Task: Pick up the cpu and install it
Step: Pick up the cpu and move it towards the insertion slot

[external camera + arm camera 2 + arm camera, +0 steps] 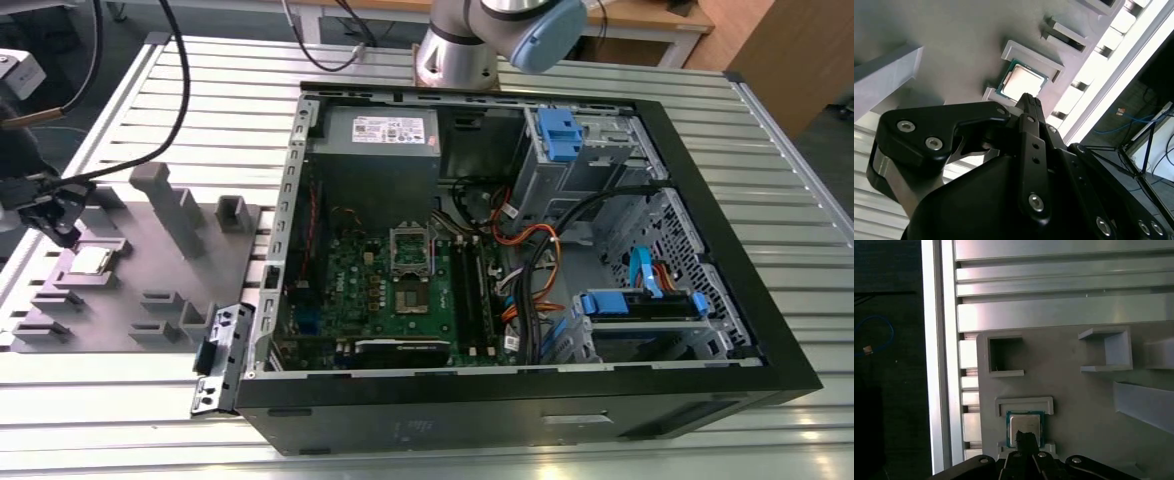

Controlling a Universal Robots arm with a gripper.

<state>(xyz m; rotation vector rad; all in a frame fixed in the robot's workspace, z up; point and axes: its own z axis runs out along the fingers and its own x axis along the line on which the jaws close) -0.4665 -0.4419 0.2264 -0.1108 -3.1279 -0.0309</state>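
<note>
The cpu is a small silvery square chip lying flat in a shallow framed pocket of the grey fixture plate, at the exterior view's left. Both wrist views show the cpu with its green rim, partly covered by the black fingers. My gripper hangs just above the chip. Its fingertips are pressed together, shut, with nothing between them. They do not touch the chip.
The open computer case lies to the exterior view's right, with the motherboard socket, black memory sticks, power supply and cables inside. Upright blocks rise from the fixture plate. The arm's base stands behind the case.
</note>
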